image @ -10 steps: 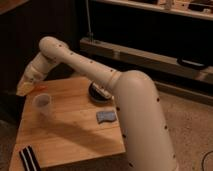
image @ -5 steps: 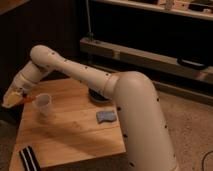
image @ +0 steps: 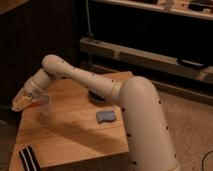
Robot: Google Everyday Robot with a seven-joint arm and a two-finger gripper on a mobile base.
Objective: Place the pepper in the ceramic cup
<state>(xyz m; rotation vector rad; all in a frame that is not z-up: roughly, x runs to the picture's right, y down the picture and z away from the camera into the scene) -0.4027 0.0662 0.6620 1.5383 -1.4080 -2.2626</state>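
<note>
The ceramic cup is a small pale cup standing upright near the left edge of the wooden table. My gripper hangs at the table's left edge, just left of the cup and about level with its rim. A slim orange piece, the pepper, shows at the gripper's tip next to the cup's rim, and the gripper looks shut on it. Most of the pepper is hidden by the gripper. The white arm reaches in from the right across the table.
A blue sponge-like pad lies right of the table's middle. A dark round bowl sits at the back, partly behind the arm. A black striped object lies at the front left corner. A dark cabinet and metal shelving stand behind.
The gripper swung down and left past the table edge, then came slightly right and lower, close beside the cup. The cup has not moved.
</note>
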